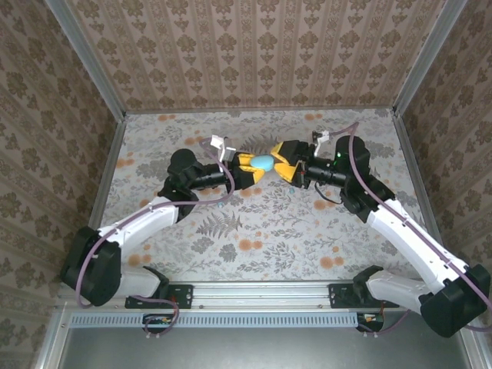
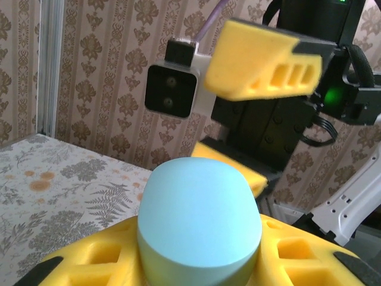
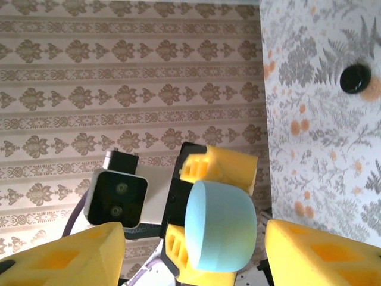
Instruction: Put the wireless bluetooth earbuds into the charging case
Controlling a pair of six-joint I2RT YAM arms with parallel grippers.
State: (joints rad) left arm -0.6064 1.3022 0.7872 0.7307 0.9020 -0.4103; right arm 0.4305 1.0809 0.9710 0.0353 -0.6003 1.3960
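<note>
Charging case, a smooth, rounded, pale-blue shell, is probably light, rigid and slippery. It sits clamped in the left gripper above the table's middle. It is best held across its broad sides. The right gripper gapes wide just beside it.

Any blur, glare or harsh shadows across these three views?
Top external: even light, soft shadows, no glare. Left wrist: charging case looms close, slightly soft; green LED blooms. Right wrist: own end effector fingers slightly soft, black earbud on the table sharp.
</note>
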